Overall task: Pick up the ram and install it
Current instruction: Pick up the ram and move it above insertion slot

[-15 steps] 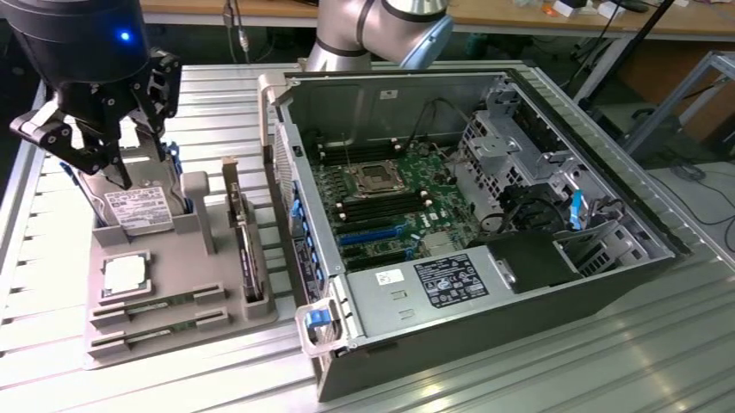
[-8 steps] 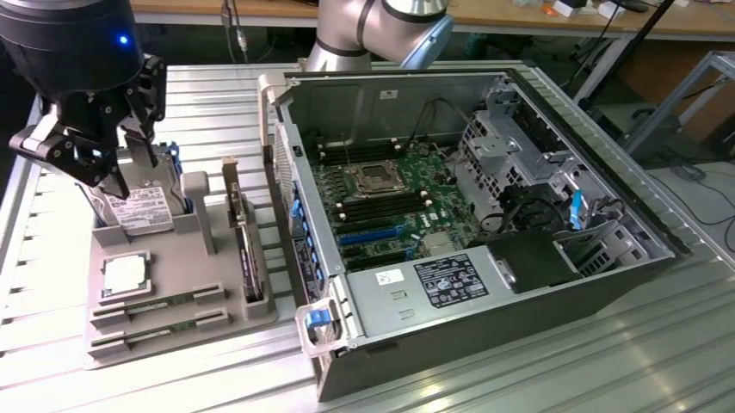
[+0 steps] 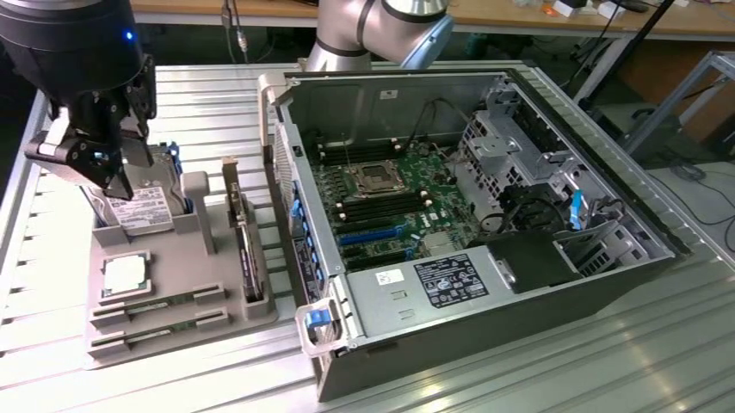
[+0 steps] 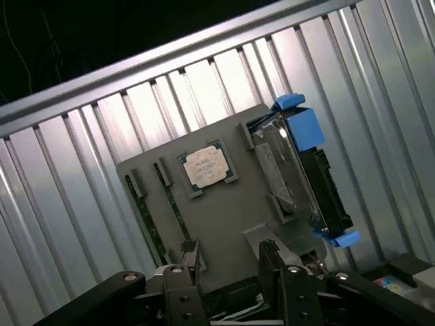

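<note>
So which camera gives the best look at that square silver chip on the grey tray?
The wrist view: the silver chip faces the camera almost squarely, unobstructed, with its green border visible. The exterior view shows the chip too, but at a slant, lying flat on the grey tray.

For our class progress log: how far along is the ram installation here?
Done: nothing yet; both ram sticks lie in the grey tray. In hand: nothing; the open gripper hovers above the tray. Left: pickup and seating in the motherboard.

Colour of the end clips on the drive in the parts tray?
Blue; the clips show best in the wrist view.
</note>
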`<state>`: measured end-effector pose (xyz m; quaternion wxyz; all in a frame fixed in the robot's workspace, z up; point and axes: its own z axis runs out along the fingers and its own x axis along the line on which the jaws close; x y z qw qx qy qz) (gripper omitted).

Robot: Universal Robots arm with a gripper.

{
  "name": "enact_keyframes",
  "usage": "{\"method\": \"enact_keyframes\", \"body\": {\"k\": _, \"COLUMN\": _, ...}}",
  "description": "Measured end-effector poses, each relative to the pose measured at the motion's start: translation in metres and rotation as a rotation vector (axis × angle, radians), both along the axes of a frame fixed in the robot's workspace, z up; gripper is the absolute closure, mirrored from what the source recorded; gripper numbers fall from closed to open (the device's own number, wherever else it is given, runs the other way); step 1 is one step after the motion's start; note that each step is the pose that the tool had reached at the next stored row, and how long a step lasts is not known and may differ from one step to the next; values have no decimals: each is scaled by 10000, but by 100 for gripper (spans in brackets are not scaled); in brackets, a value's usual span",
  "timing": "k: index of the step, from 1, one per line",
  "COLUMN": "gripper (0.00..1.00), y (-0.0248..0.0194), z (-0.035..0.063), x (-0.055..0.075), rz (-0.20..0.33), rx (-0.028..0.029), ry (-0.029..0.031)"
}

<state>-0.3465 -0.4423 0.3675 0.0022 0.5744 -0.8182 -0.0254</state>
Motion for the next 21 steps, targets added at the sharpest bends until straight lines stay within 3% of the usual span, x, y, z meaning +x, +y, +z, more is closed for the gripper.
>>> {"method": "enact_keyframes", "body": {"k": 4, "gripper": 52, "y": 0, "z": -5, "x": 1, "rz": 1442, "rx": 0, "ry": 0}}
{"method": "enact_keyframes", "body": {"k": 6, "gripper": 52, "y": 0, "z": -65, "x": 2, "rz": 2175, "rx": -2, "ry": 1}}
{"method": "enact_keyframes", "body": {"k": 10, "gripper": 52, "y": -5, "z": -139, "x": 3, "rz": 2741, "rx": -1, "ry": -1}}
{"method": "enact_keyframes", "body": {"k": 12, "gripper": 52, "y": -37, "z": -183, "x": 3, "rz": 2882, "rx": -3, "ry": 4}}
{"method": "enact_keyframes", "body": {"k": 18, "gripper": 52, "y": -304, "z": -303, "x": 5, "rz": 2930, "rx": -2, "ry": 4}}
{"method": "enact_keyframes", "body": {"k": 21, "gripper": 52, "y": -543, "z": -400, "x": 5, "rz": 2930, "rx": -2, "ry": 3}}
